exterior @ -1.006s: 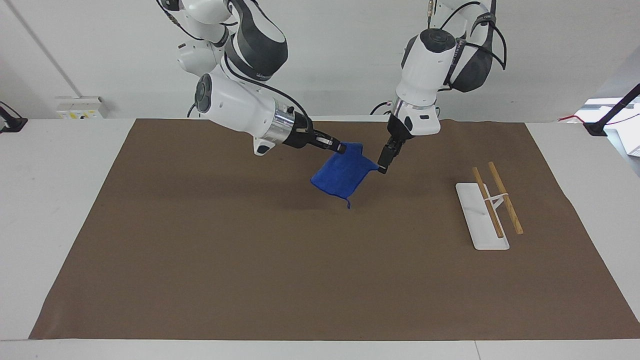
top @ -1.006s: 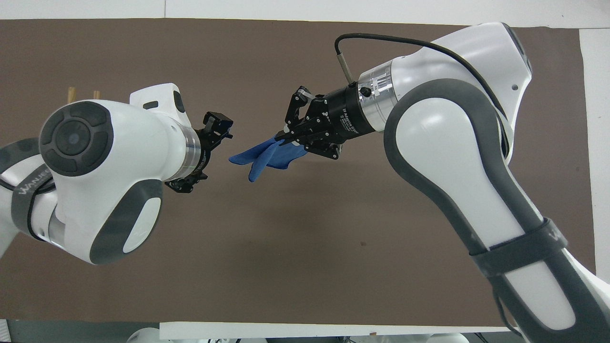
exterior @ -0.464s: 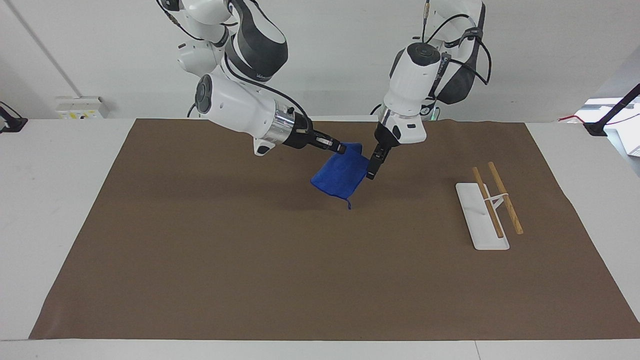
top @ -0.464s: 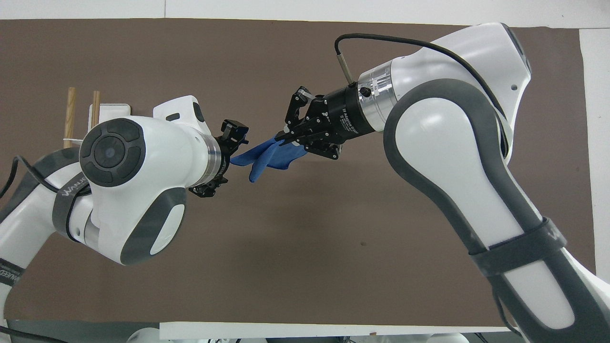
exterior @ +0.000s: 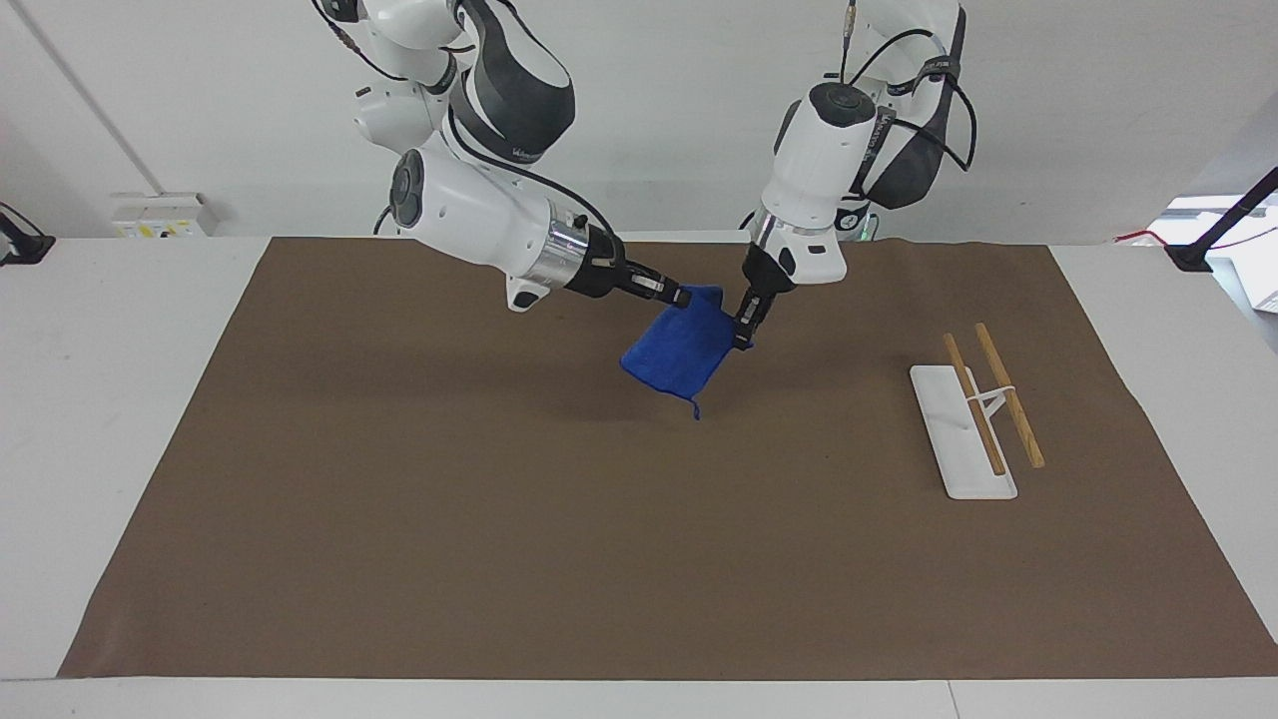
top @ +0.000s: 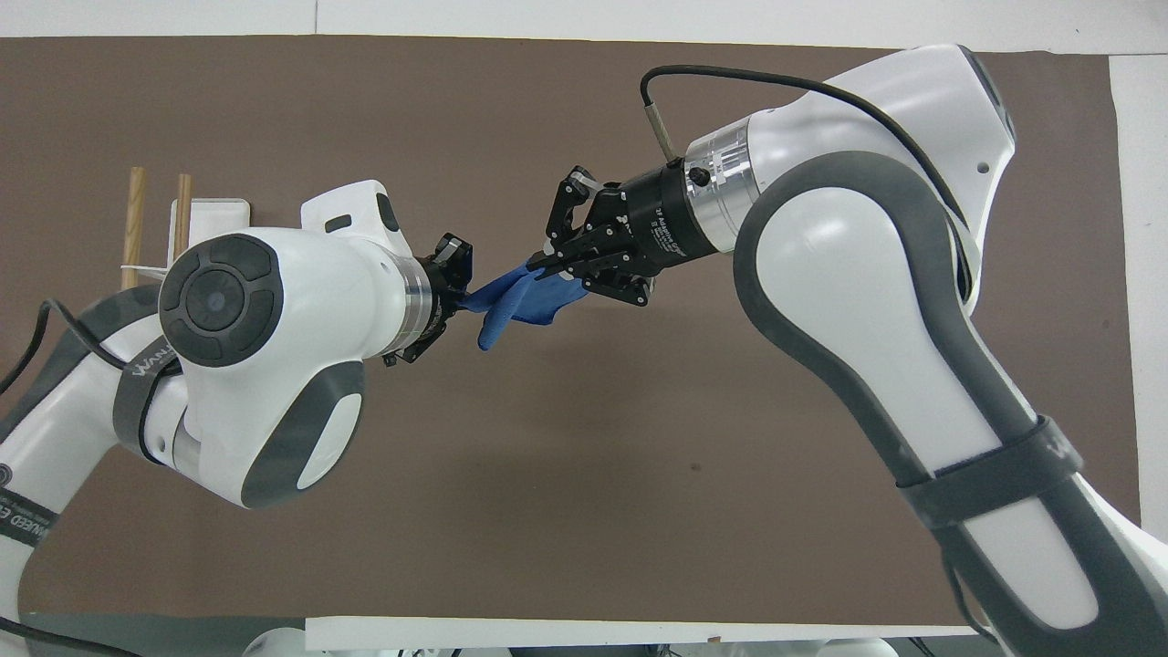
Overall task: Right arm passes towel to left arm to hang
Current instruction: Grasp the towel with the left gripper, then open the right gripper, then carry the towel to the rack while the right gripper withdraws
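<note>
The right gripper point(exterior: 681, 297) is up in the air over the brown mat point(exterior: 399, 499) on the counter point(exterior: 120, 330). It is pinched tight on one top corner of the towel point(exterior: 679, 350). The towel is bright blue and hangs down from that gripper, off the mat. Its top edge runs across from the right gripper to the left gripper point(exterior: 742, 336). Its long way goes down and slants a little. The lowest corner points down at the mat, and a short thread point(exterior: 696, 407) hangs from that corner.

The left gripper comes down from above and is right at the other top corner of the towel, touching its edge. In the overhead view its fingers point(top: 453, 274) sit around the towel's tip point(top: 474, 298), but I cannot tell if they have squeezed shut on it.

In the overhead view the towel point(top: 511, 301) looks like a thin strip stretched between the left gripper point(top: 449, 297) and the right gripper point(top: 547, 265).

Toward the left arm's end of the counter, well apart from both grippers, stands a white rack point(exterior: 958, 429) with two wooden bars point(exterior: 1008, 394).
</note>
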